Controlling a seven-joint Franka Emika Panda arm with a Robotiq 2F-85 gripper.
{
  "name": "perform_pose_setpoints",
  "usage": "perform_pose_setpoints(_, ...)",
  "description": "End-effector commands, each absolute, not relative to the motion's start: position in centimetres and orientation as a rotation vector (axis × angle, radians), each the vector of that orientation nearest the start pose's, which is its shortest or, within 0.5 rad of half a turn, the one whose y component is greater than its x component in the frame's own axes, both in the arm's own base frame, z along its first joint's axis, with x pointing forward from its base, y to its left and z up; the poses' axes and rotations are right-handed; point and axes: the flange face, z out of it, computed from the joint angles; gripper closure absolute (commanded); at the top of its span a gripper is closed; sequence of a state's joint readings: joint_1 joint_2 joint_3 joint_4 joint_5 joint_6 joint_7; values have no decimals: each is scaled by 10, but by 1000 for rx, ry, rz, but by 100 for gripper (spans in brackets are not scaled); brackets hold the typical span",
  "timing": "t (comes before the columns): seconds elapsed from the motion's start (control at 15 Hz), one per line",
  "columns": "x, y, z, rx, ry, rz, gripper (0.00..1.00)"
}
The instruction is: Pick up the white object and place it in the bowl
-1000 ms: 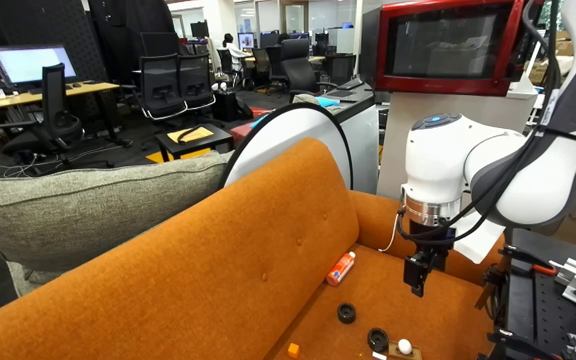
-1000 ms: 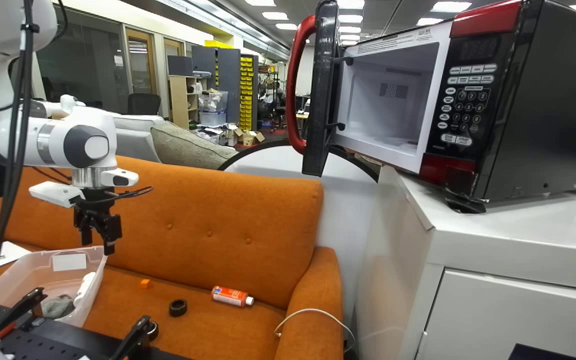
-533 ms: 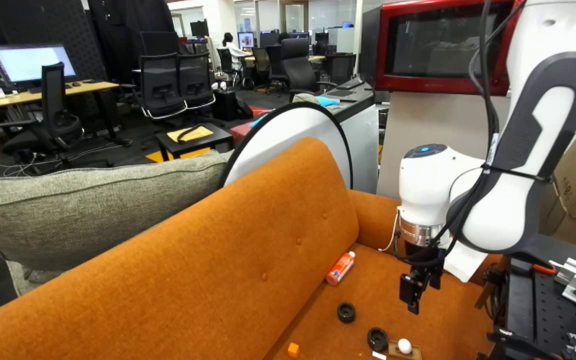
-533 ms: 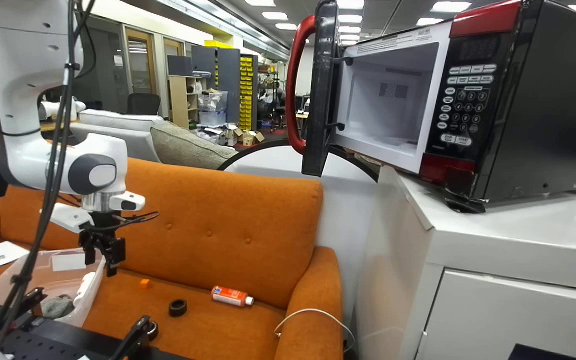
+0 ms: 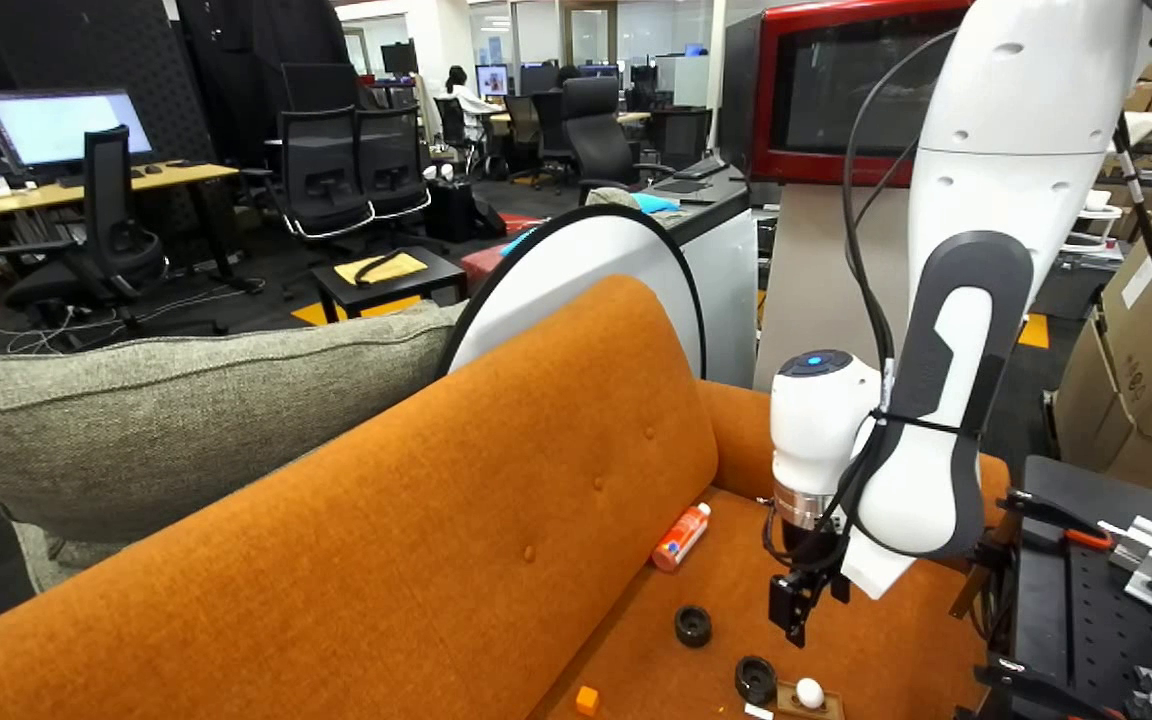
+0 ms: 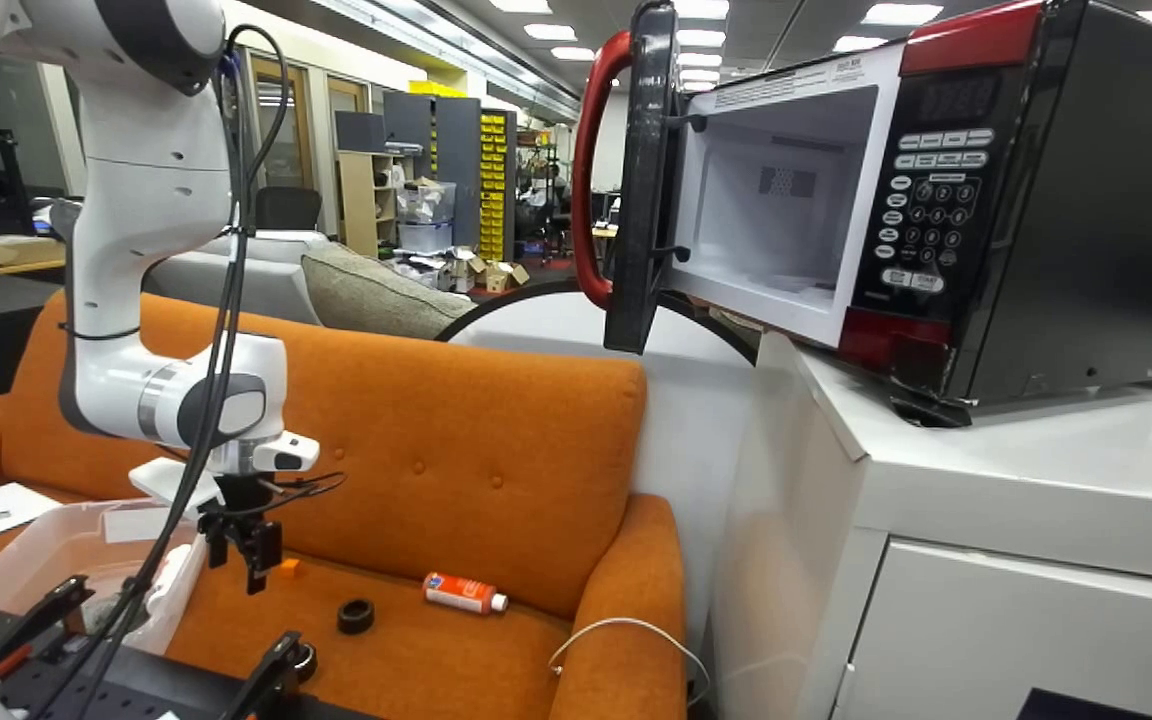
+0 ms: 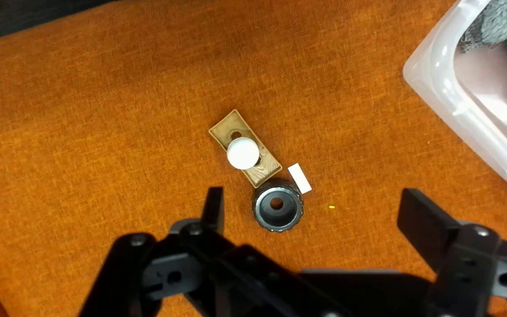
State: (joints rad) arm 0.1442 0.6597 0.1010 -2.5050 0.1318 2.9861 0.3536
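Observation:
A white round-topped object (image 7: 243, 153) sits on a small tan rectangular tray (image 7: 264, 169) on the orange sofa seat. It also shows in an exterior view (image 5: 809, 692). A flat white strip (image 7: 299, 178) lies beside the tray. A black ridged round cup-like piece (image 7: 278, 220) touches or nearly touches the tray's end. No plain bowl shows. My gripper (image 7: 311, 202) is open and empty, high above the seat; in the wrist view the white object lies ahead and left of its fingers. The gripper also shows in both exterior views (image 5: 816, 612) (image 6: 236, 572).
A translucent bin (image 7: 469, 114) with grey cloth stands on the seat. Another black ring (image 5: 693, 626), an orange cube (image 5: 587, 700) and an orange bottle (image 5: 681, 540) lie by the backrest. A black bench with clamps (image 5: 1046, 560) borders the seat. The microwave door (image 6: 636, 200) stands open.
My gripper has come down towards the seat, moving left in one exterior view and right in the other. It stays open. The things on the sofa have not moved.

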Motion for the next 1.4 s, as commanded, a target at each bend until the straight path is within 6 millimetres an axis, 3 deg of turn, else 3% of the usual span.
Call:
perform_pose_setpoints(0.0, 389, 99, 27, -3085, 394, 298, 0)
perform_pose_setpoints(0.33, 390, 97, 24, -3089, 415, 283, 0)
perform_pose_setpoints(0.6, 388, 90, -1, -3076, 422, 296, 0)
perform_pose_setpoints(1.13, 384, 80, -75, -3105, 399, 330, 0)
perform_pose_setpoints(1.2, 381, 80, -64, -3095, 430, 364, 0)
perform_pose_setpoints(1.33, 379, 81, -72, -3096, 428, 374, 0)
